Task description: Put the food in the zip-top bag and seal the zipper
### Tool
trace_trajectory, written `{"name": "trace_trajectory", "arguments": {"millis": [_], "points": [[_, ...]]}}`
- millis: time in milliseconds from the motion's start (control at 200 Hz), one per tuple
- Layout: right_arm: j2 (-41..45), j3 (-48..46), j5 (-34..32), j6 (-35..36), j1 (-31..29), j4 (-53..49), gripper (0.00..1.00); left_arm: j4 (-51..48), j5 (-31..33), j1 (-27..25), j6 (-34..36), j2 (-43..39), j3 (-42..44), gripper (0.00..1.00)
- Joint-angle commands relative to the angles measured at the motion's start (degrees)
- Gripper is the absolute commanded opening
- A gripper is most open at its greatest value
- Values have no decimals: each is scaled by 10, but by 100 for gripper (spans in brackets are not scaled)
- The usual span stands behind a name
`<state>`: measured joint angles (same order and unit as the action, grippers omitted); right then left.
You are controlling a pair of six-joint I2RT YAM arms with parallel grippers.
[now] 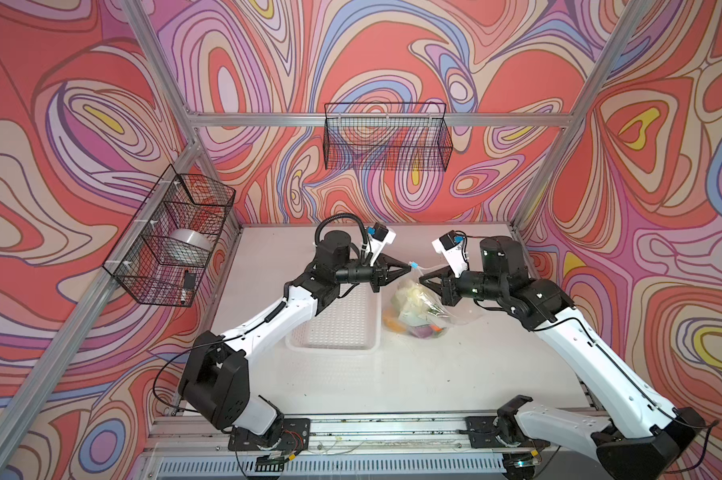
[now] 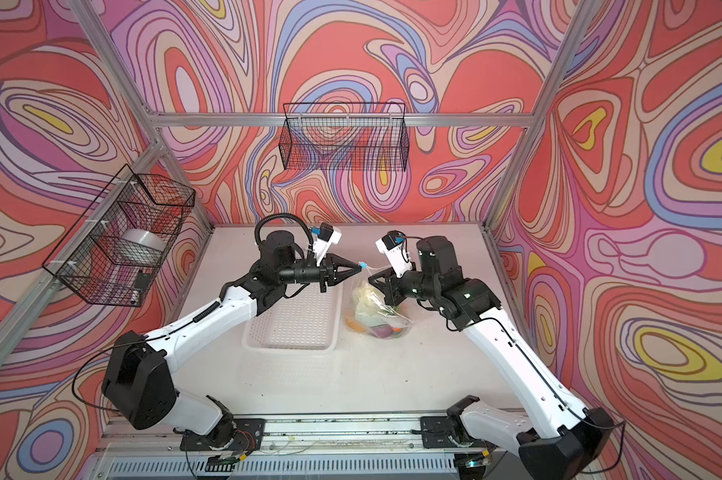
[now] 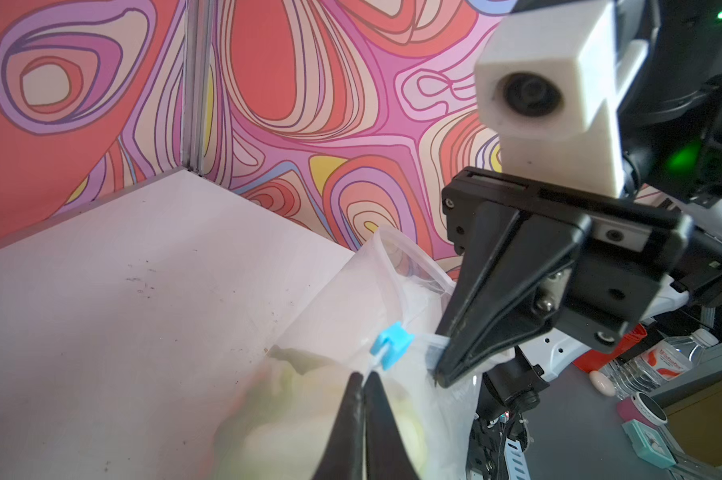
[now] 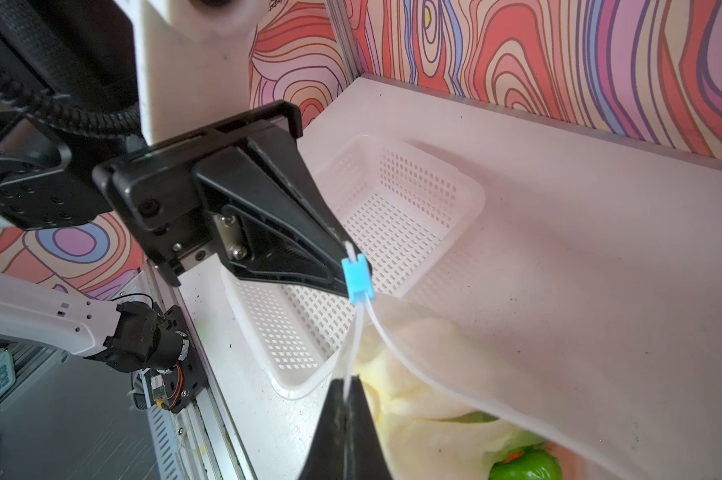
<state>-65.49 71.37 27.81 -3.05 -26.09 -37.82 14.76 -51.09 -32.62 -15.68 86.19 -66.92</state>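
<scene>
Saw pale bench (image 1: 434, 374) walled in by swirl-patterned panels, a black wire basket (image 1: 386, 137) hung on the back one. Found white perforated basket (image 1: 330, 345) partly under the left arm, just beside the zip-top bag (image 1: 419, 318). Found that bag slumped on the bench, food (image 1: 409, 293) inside, mouth lifted. Noted left tool (image 1: 408, 269) pinched tight on the zipper (image 4: 354, 336) end, right by the blue slider (image 4: 357, 276). Noted right tool (image 1: 421, 279) clamped on the same strip, near and facing.
</scene>
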Motion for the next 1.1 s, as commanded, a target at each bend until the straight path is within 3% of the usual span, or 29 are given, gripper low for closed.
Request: {"name": "trace_trajectory", "arguments": {"millis": [0,170,255,340,601,776,1097], "points": [[-4,12,-9,7,-4,-2,0,0,-26,1,-12,8,-21,0],[-10,33,-12,13,-4,-11,0,6,-30,1,-23,-6,-20,0],[-13,63,-19,26,-4,-29,22,-2,-22,0,-16,-15,-22,0],[-11,84,-18,46,-4,-33,30,-16,-18,0,-5,-21,-23,0],[-63,139,7,110,-4,-46,32,-38,-8,-5,14,-30,-11,0],[-102,150,69,127,-4,-51,34,-44,2,-5,21,-36,-8,0],[-101,138,54,144,-4,-61,28,-65,16,-6,36,-39,-15,0]]}}
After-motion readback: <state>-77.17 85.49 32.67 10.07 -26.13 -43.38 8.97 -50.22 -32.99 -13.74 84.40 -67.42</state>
